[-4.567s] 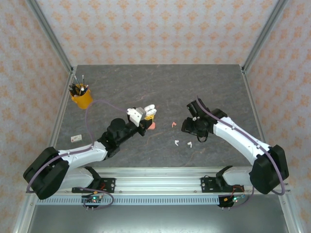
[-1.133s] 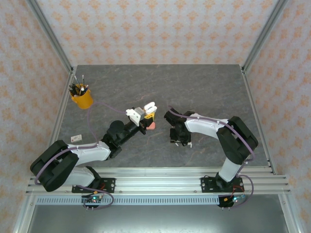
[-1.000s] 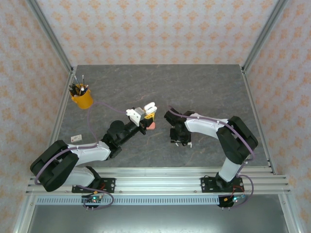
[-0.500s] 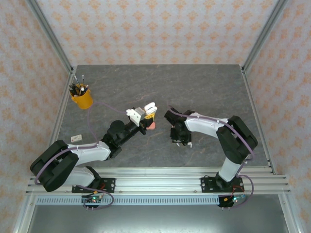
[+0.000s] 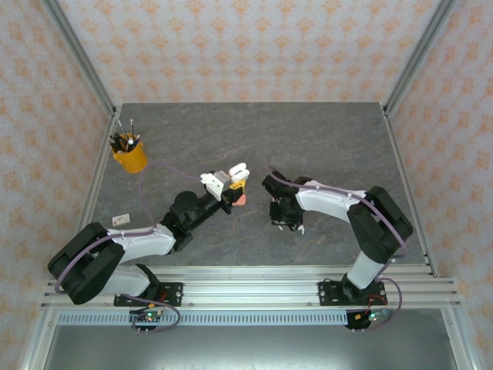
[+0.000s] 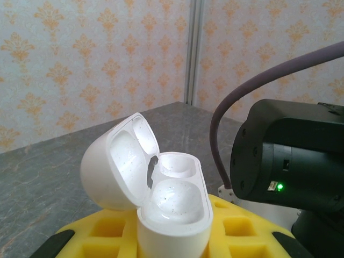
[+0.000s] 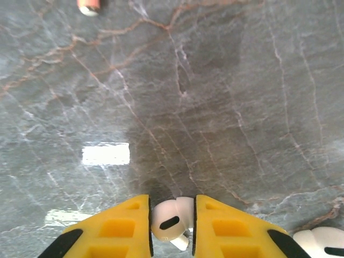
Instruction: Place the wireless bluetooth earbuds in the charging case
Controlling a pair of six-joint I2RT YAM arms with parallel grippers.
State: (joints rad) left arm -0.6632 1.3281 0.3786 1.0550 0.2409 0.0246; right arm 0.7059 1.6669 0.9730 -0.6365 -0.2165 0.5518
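In the left wrist view the left gripper [image 6: 173,243] is clamped on the white charging case [image 6: 171,200], which stands upright at lower centre with its lid tipped open to the left. In the right wrist view the right gripper [image 7: 171,227] is down on the grey table [image 7: 215,107], its yellow fingers [image 7: 124,221] closed against a white earbud [image 7: 169,218] at bottom centre. A second white earbud [image 7: 322,239] lies in the lower right corner, and a small coral-pink object [image 7: 89,5] sits at the top left edge
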